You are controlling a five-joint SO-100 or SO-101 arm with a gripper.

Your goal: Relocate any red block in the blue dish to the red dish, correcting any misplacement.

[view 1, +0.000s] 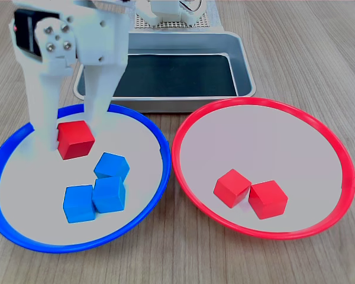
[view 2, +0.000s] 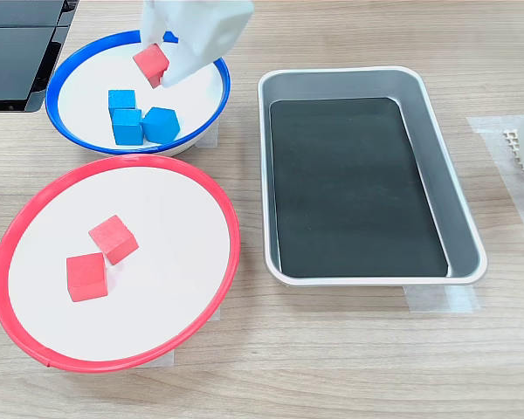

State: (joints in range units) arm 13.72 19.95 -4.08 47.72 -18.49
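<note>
My white gripper (view 1: 71,137) (view 2: 155,70) is shut on the red block (view 1: 77,141) (view 2: 149,63), one finger on each side. It holds the block slightly tilted, a little above the floor of the blue dish (view 1: 160,149) (view 2: 59,77), toward the dish's back in the first exterior view. Three blue cubes (view 1: 109,194) (view 2: 160,124) lie clustered in that dish. The red dish (view 1: 178,137) (view 2: 232,229) sits beside it and holds two more red cubes (view 1: 232,187) (view 2: 113,239).
A rectangular metal tray (view 1: 244,66) (view 2: 461,205) with a dark mat inside stands behind the dishes in the first exterior view. The arm's base (view 1: 165,12) is behind it. A dark object (view 2: 17,44) lies at the second exterior view's top left.
</note>
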